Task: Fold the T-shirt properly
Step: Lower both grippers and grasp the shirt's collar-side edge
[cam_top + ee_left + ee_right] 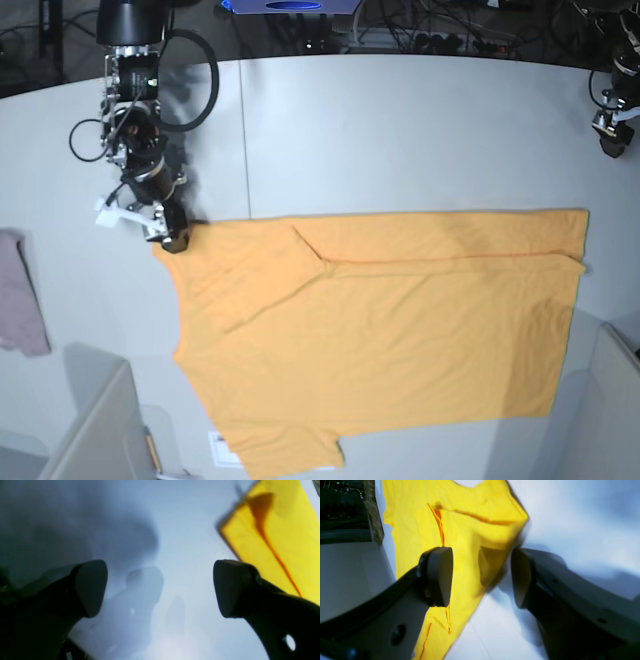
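Orange-yellow cotton T-shirt (400,340) lies limp on your worktop (400,130); pinch its doubled edges. Left claw (160,588) spread; right claw (481,576) spread, astride the corner.

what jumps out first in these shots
The big orange-yellow T-shirt spread across the middle of the grey table, its far edge already folded over. Next, the right gripper low at the shirt's corner on the base view's left, jaws apart around the cloth edge. The left gripper hangs open at the far right edge, off the shirt, and a small pinkish cloth lies at the table's left edge.
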`<move>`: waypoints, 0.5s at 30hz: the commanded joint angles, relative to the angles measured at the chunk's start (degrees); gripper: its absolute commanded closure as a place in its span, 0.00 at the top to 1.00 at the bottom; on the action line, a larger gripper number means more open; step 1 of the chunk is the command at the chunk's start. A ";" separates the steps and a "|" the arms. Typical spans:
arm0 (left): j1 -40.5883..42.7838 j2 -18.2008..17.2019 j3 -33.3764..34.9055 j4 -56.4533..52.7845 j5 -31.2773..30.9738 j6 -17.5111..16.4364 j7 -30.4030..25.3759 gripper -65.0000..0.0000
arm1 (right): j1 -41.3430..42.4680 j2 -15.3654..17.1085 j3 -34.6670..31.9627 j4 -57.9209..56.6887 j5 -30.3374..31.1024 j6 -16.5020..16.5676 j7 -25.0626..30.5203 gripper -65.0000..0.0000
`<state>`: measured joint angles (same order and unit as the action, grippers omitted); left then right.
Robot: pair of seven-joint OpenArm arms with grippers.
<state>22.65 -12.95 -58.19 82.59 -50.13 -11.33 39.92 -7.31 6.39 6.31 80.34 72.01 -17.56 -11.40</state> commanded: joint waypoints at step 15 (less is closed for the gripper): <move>-6.79 -3.09 -0.14 -2.37 -0.73 -0.23 4.08 1.00 | 3.14 -1.34 0.24 -5.13 -0.23 -2.44 -0.69 0.53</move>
<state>15.99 -15.11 -58.11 79.53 -50.02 -11.31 44.42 -3.84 4.97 6.66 76.14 72.34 -16.49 -10.26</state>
